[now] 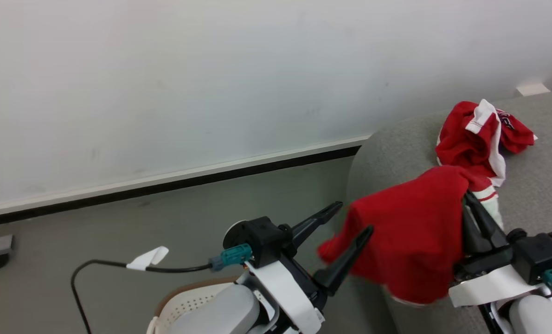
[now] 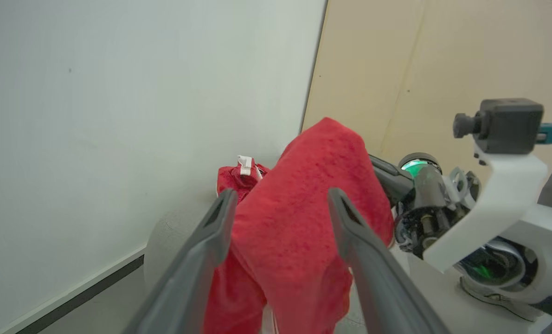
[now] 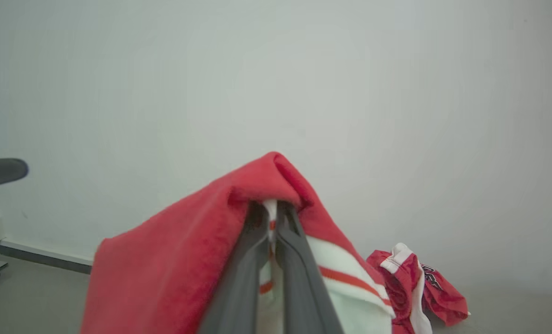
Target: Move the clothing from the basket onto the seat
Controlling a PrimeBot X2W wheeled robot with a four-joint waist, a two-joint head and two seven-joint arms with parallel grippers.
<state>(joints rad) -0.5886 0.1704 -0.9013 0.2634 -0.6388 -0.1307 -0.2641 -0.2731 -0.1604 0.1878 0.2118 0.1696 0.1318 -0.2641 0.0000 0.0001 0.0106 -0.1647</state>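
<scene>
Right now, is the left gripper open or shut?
Open: the left gripper shows its jaws wide apart; the right gripper holds the red garment.

At seven o'clock in the head view the bottom edge and the left forearm (image 1: 220, 313) hide most of the basket (image 1: 188, 301). At four o'clock the plain red garment (image 1: 410, 236) hides the right gripper's (image 1: 467, 200) tips; at two, the striped garment's (image 1: 475, 139) print is unreadably small
</scene>
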